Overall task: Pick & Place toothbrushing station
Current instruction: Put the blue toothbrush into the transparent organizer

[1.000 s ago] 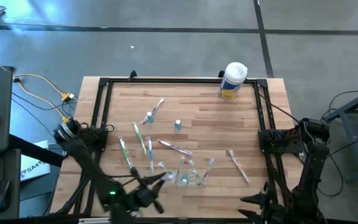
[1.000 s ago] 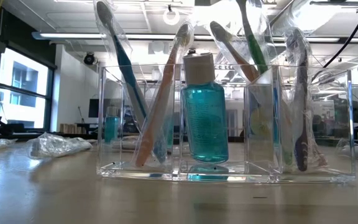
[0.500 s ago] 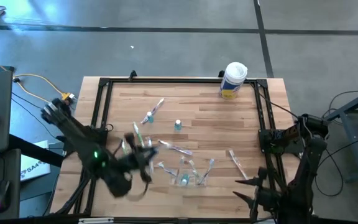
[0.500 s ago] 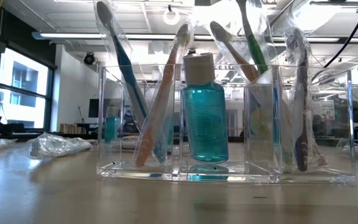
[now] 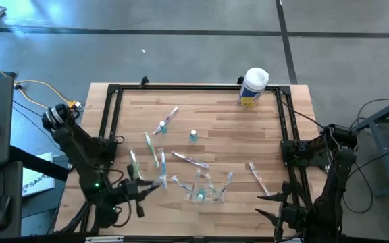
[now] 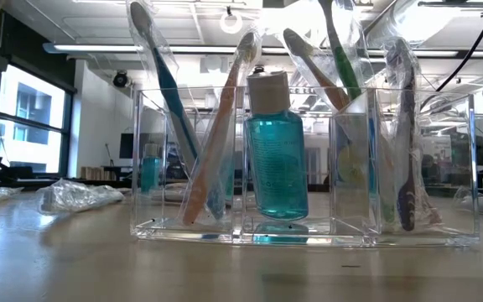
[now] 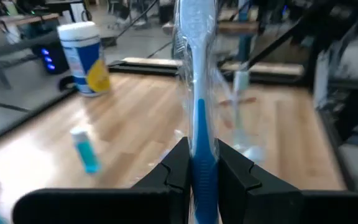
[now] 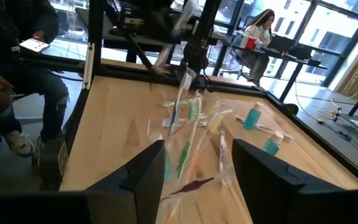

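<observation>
The clear plastic holder stands near the table's near edge with several wrapped toothbrushes and a teal bottle upright in it. More toothbrushes and small white-capped teal bottles lie flat on the wood beyond it. Left of the holder, my left gripper is shut on a blue-handled toothbrush in a clear wrapper. Right of the holder, near the table's right edge, my right gripper stands open with nothing between its fingers. My left gripper pinches the toothbrush's blue handle between its two fingers, wrapper and all. The fingers come in about level from the table's left side. The brush runs on past the fingertips and is lifted clear of the table.
A large white canister with a yellow label stands at the far right corner. A black frame runs along the table's edges. One toothbrush lies near the right edge. A person sits beyond the table in the right wrist view.
My left arm has swung about left of the holder. Its gripper went from the near edge toward the loose toothbrushes, then back toward the near left, rolling its wrist. My right gripper has edged toward the far edge and rolled.
</observation>
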{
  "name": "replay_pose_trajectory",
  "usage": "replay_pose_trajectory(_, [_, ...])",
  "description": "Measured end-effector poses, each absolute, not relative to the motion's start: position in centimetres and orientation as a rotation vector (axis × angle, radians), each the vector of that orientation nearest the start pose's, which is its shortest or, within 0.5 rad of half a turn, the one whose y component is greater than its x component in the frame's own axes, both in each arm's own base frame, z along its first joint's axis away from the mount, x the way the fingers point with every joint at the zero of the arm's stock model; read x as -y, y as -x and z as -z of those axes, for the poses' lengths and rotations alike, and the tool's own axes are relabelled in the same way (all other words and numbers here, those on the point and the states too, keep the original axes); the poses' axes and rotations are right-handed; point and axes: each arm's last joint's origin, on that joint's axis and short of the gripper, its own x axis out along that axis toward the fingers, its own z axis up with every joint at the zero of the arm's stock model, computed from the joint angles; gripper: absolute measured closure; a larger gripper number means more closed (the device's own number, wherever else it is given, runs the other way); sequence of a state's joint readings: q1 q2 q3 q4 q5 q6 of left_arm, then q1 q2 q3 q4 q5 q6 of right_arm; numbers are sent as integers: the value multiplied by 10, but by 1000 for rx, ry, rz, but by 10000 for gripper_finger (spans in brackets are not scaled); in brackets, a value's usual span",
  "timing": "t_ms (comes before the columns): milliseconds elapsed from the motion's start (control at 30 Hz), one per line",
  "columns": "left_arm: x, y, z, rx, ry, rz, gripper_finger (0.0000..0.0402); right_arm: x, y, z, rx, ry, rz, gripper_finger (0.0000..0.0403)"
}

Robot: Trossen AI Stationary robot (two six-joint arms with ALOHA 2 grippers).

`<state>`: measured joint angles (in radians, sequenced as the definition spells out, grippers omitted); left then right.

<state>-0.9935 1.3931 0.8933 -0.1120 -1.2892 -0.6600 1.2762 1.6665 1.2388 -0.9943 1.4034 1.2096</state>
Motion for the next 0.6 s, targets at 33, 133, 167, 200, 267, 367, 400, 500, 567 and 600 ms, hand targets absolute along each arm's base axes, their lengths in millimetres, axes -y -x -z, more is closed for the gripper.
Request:
replay_pose_trajectory(33, [221, -177, -248, -130, 124, -343, 360, -282, -116, -248, -191, 184, 251, 223])
replay_pose_trajectory(133, [225, -185, -230, -116, 162, -292, 360, -282, -118, -248, -182, 177, 261, 223])
replay_pose_trajectory(167, [226, -190, -227, -111, 160, -267, 360, -281, -120, -248, -183, 174, 266, 223])
replay_pose_trajectory(200, [229, -196, -227, -103, 167, -228, 360, -281, -120, -248, -183, 172, 268, 223])
replay_pose_trajectory(267, [234, -206, -226, -84, 131, -137, 360, -281, -122, -248, -180, 169, 274, 223])
replay_pose_trajectory(367, [240, -221, -228, -8, 72, 0, 360, -280, -125, -248, -182, 166, 286, 223])
replay_pose_trajectory(400, [241, -225, -228, 17, 51, 34, 360, -279, -126, -248, -181, 166, 287, 223])
replay_pose_trajectory(500, [241, -237, -219, 51, -26, 81, 359, -278, -129, -248, -184, 165, 299, 223])
replay_pose_trajectory(567, [238, -247, -211, 83, -30, 75, 359, -277, -131, -248, -184, 165, 304, 223])
replay_pose_trajectory(600, [237, -252, -208, 112, -34, 85, 359, -277, -131, -248, -186, 165, 306, 223])
